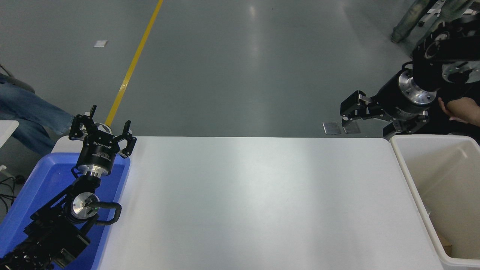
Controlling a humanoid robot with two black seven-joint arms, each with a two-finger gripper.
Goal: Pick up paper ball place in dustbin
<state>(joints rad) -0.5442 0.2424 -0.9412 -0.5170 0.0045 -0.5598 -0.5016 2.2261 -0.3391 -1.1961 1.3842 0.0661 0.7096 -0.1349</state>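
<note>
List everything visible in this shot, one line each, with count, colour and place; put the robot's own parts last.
White rectangular table: one, white, centre, bare top.
Blue plastic tray: one, blue, table's left end, under the left arm.
Off-white plastic dustbin: one, cream, at the table's right end; scraps at its bottom, too small to identify.
Paper ball: none visible.
Yellow floor line: one, yellow, grey floor upper left.
Small metal floor plates: two, grey, beyond the far table edge.
People: legs in jeans at left edge; legs top right; a hand at right edge.
Left gripper: one, black, open, above the tray.
Right gripper: one, black, open, empty, beyond the dustbin's far corner.
</note>
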